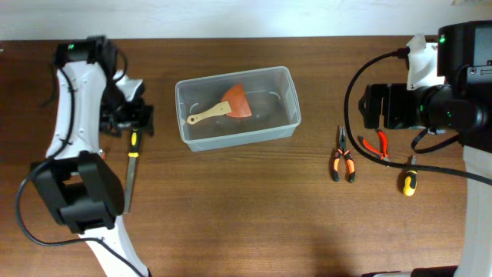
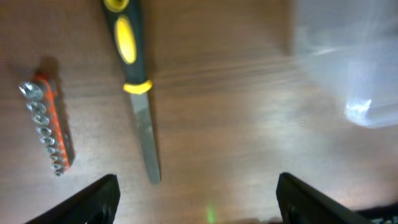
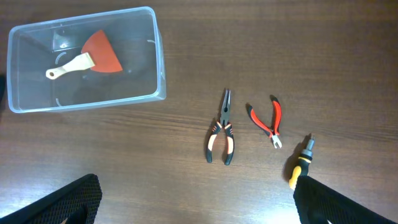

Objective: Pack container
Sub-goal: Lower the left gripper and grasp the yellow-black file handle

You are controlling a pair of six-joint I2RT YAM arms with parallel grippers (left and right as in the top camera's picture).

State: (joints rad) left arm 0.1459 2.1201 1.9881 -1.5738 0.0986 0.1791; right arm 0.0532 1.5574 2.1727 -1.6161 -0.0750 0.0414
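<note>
The clear plastic container (image 1: 290, 98) stands at the table's back middle, with an orange scraper with a wooden handle (image 1: 231, 105) inside. It also shows in the right wrist view (image 3: 158, 62) with the scraper (image 3: 93, 55), and blurred in the left wrist view (image 2: 348, 56). My left gripper (image 2: 198, 199) is open and empty above a file with a black and yellow handle (image 2: 138, 87), left of the container. My right gripper (image 3: 196, 199) is open and empty, high above the table right of the container.
An orange bit holder (image 2: 46, 121) lies beside the file (image 1: 131, 169). Orange-handled pliers (image 1: 343, 158), red cutters (image 1: 378, 145) and a yellow-handled screwdriver (image 1: 409, 181) lie on the right. In the right wrist view these are the pliers (image 3: 221, 134), cutters (image 3: 267, 119) and screwdriver (image 3: 300, 163).
</note>
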